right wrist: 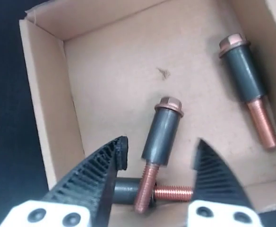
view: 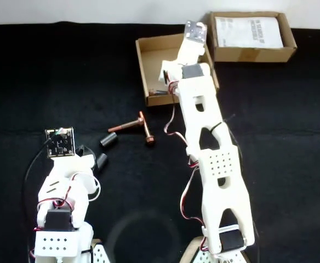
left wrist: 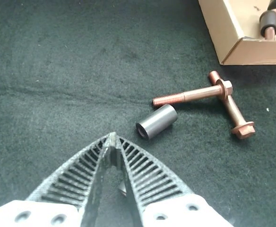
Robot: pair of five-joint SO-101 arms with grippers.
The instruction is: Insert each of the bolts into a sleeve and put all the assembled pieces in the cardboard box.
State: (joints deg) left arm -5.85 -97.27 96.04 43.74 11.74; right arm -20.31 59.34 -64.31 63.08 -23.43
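I am holding my right tool open in the box, risking snagging a finished piece, while my closed left tool, outside the box, could roll the sleeve.

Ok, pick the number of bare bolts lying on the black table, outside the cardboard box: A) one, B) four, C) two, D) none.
C: the first bolt points its thread toward a loose sleeve, and the second bolt crosses it at its head. Both lie on the table with no sleeve on them.
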